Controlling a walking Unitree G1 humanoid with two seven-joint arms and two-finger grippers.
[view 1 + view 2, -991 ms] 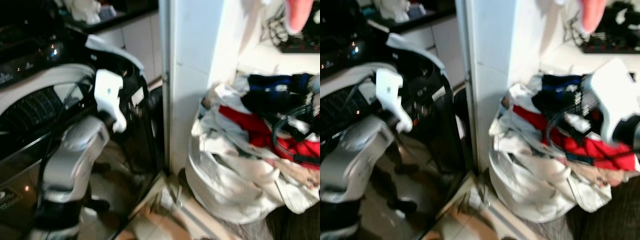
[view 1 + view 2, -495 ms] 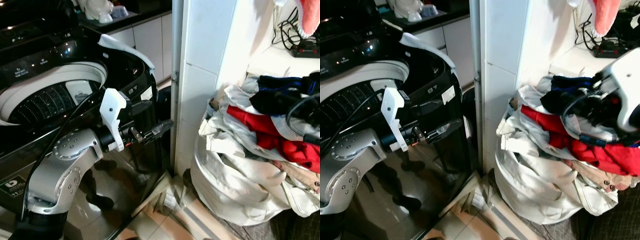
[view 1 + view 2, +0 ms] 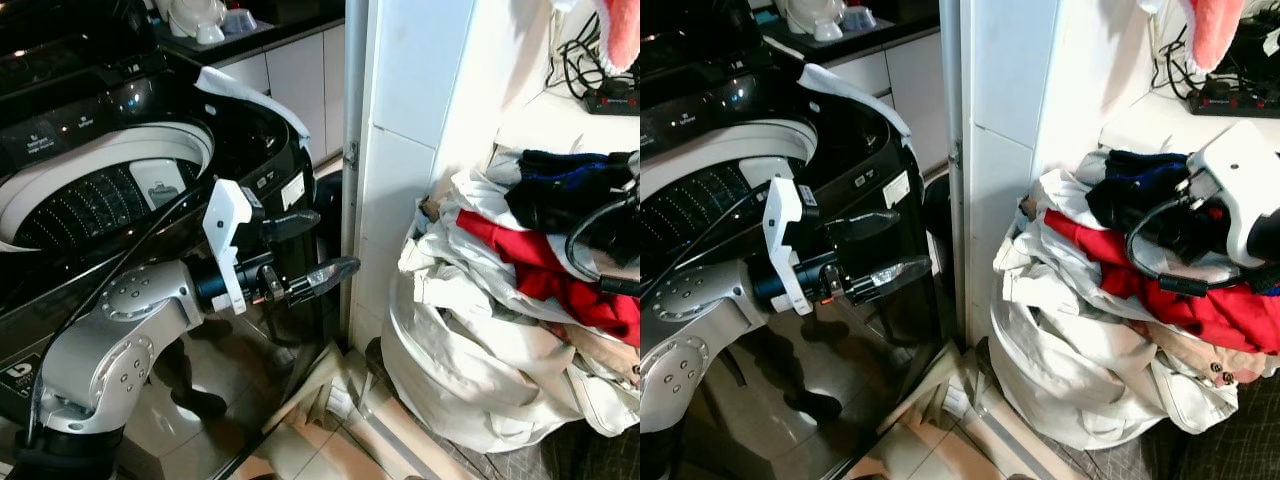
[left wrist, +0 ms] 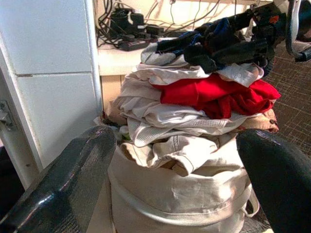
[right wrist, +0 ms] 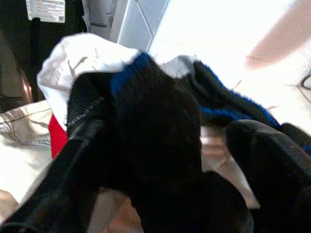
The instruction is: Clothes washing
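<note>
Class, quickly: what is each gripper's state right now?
Left gripper: open, empty, beside the washing machine.
Right gripper: open, fingers around the dark blue-trimmed garment atop the laundry pile.

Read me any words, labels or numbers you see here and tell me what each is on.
No text can be read for certain.
White sticker on the washing machine front: print too small.
Control panel markings and lights: too blurred.
White mark low on the machine's front: unreadable.
White label in the right wrist view: print too small.
</note>
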